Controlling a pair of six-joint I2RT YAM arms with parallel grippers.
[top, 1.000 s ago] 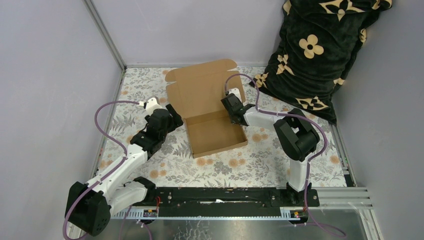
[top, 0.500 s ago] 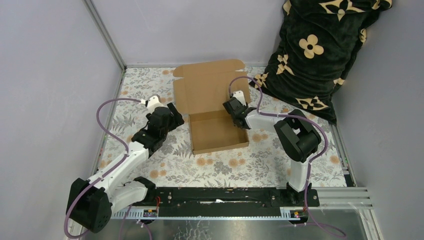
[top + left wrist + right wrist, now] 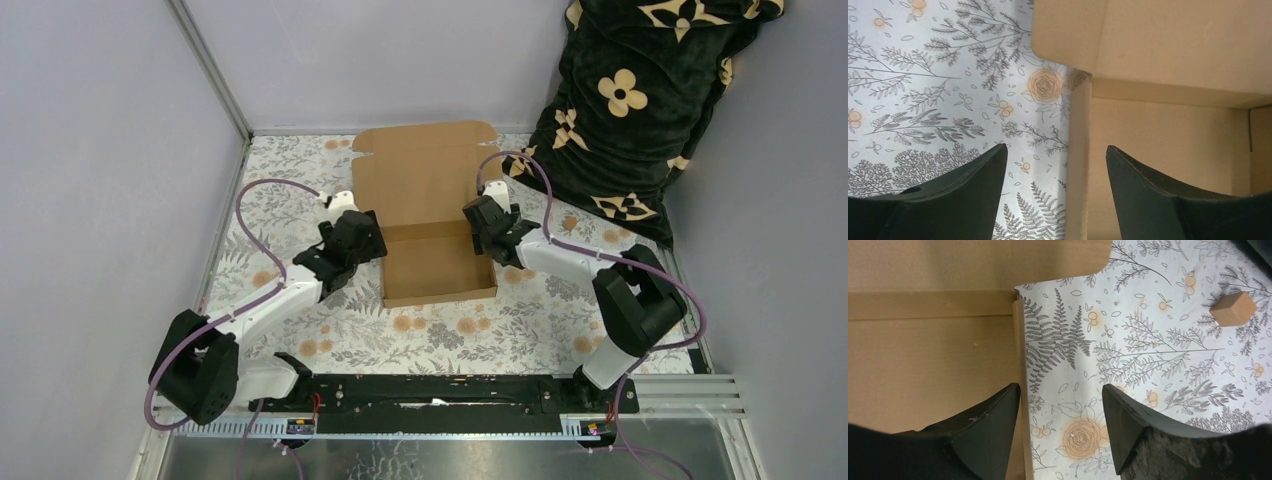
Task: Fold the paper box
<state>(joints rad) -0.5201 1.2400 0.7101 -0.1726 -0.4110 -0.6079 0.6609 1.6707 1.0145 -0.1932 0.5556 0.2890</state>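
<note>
The paper box (image 3: pixel 437 262) is a shallow brown cardboard tray in the middle of the floral table, with its lid panel (image 3: pixel 425 175) tilted back behind it. My left gripper (image 3: pixel 372 243) is open at the tray's left wall. In the left wrist view that wall (image 3: pixel 1079 165) runs up between the spread fingers of my left gripper (image 3: pixel 1055 155), untouched. My right gripper (image 3: pixel 484 222) is open at the tray's right wall. In the right wrist view my right gripper (image 3: pixel 1061 390) has its left finger (image 3: pixel 993 415) over the wall edge (image 3: pixel 1020 360) and holds nothing.
A black pillow with cream flowers (image 3: pixel 640 110) leans in the back right corner. A small wooden block (image 3: pixel 1233 309) lies on the cloth to the right of the box. Grey walls close the left, back and right sides.
My right gripper has opened and let go of the box's right wall. The box has turned squarer and shifted right. My left arm has moved right, up to the left wall.
</note>
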